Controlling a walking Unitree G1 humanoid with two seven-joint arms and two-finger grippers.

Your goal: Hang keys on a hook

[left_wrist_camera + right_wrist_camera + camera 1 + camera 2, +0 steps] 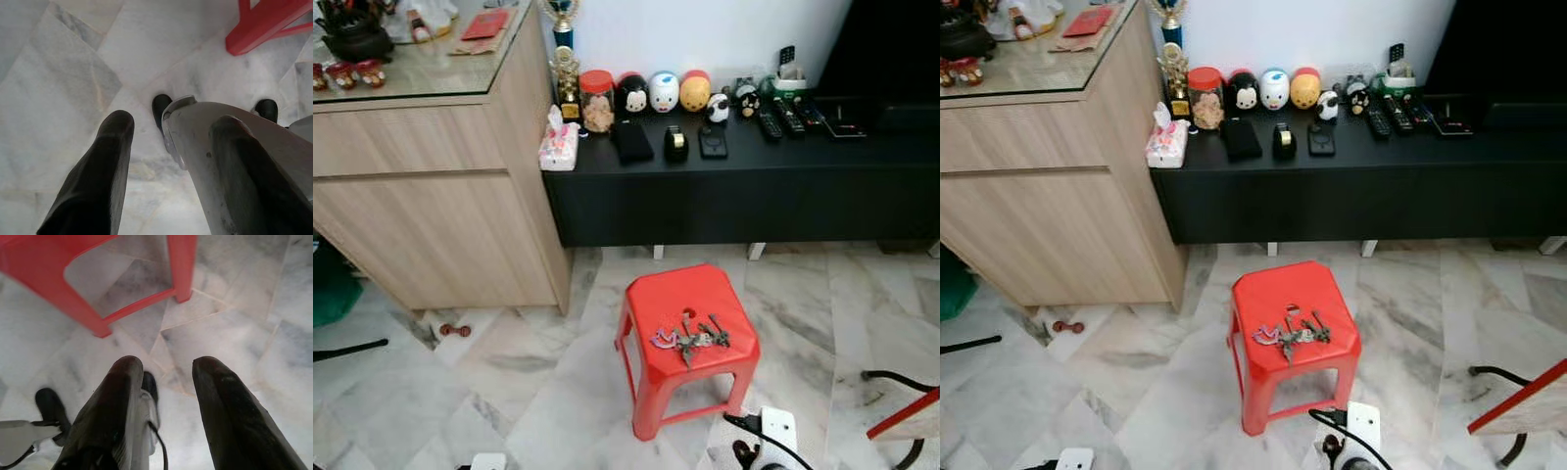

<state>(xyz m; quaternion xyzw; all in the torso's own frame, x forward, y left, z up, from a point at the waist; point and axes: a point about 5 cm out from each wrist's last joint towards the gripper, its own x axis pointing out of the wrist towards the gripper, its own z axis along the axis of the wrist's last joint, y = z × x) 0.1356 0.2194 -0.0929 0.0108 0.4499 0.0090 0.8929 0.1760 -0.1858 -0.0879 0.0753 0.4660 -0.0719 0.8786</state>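
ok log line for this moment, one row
stage: approach | keys: on red stool, untouched | left end effector: open, idle over floor | right end effector: open, idle

Keys (690, 339) atop red stool (661, 294)

You have the keys (690, 339) lying flat in a loose bunch on the red stool's (658, 296) seat, lower centre of the head view. Dark metal keys spread rightward; a pale purple-pink tag sits at the bunch's left end.

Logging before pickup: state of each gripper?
Left gripper: open, empty, over the floor.
Right gripper: open, empty, near the stool.
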